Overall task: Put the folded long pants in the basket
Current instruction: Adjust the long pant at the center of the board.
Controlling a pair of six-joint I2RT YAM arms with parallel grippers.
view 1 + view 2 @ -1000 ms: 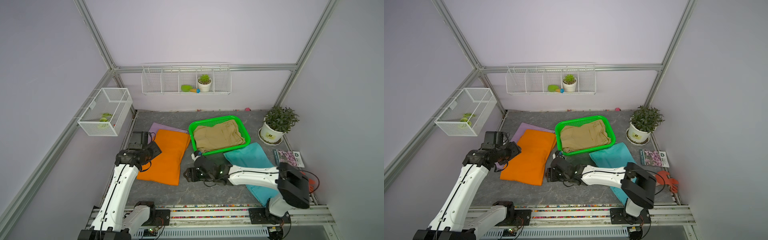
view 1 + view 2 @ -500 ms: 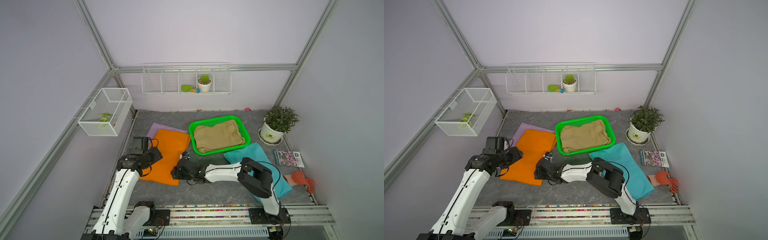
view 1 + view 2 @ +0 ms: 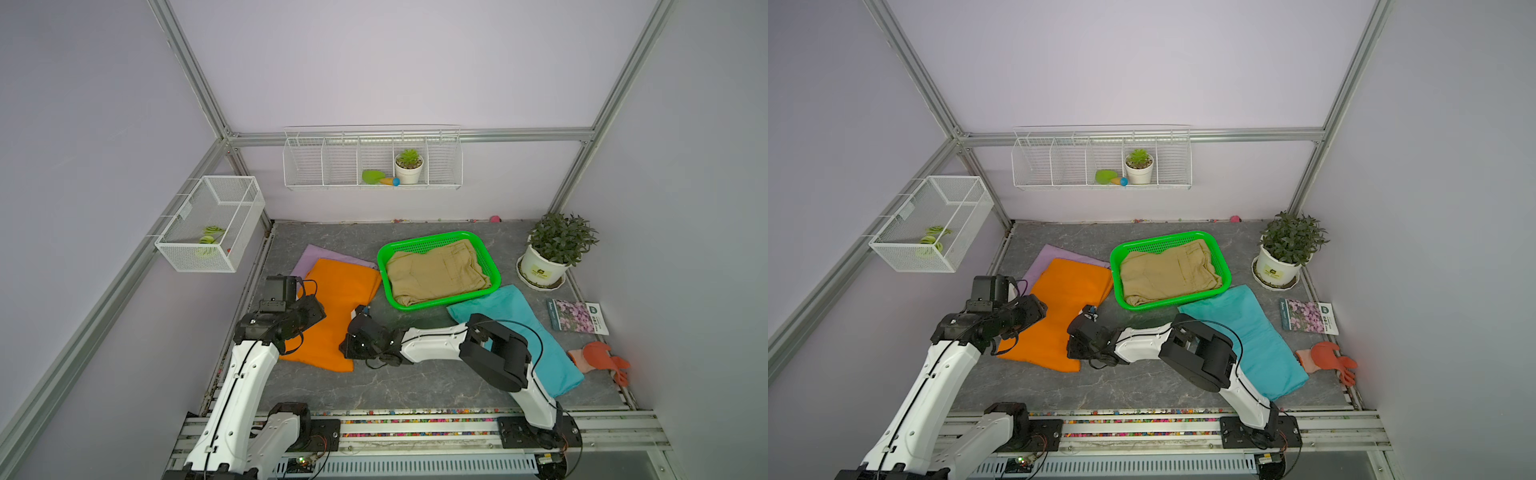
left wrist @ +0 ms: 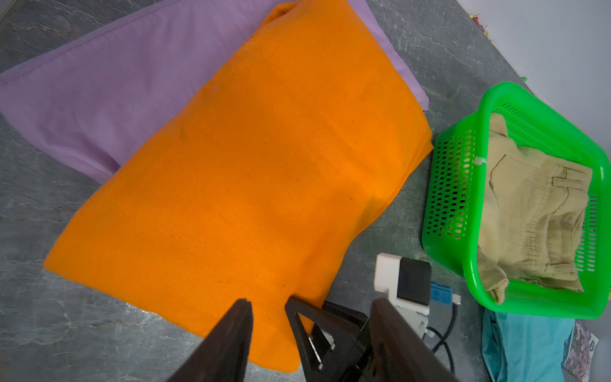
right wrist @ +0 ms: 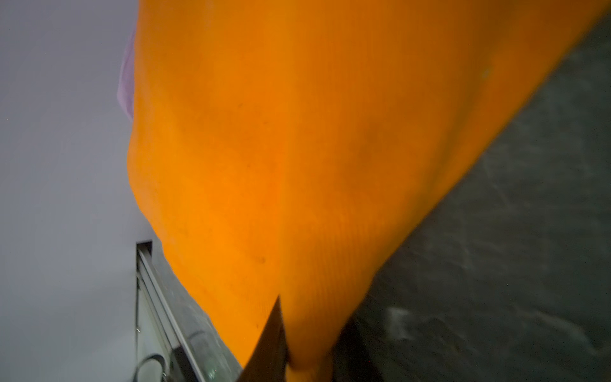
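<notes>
Top views: pinching the right edge of the orange pants with the right gripper, cloth flat near the left edge of the table, overlapping the lilac pants; khaki pants in the basket, teal pants toward the near right corner. Left wrist: left gripper held spread above the orange. Right wrist: orange nipped between fingers.
</notes>
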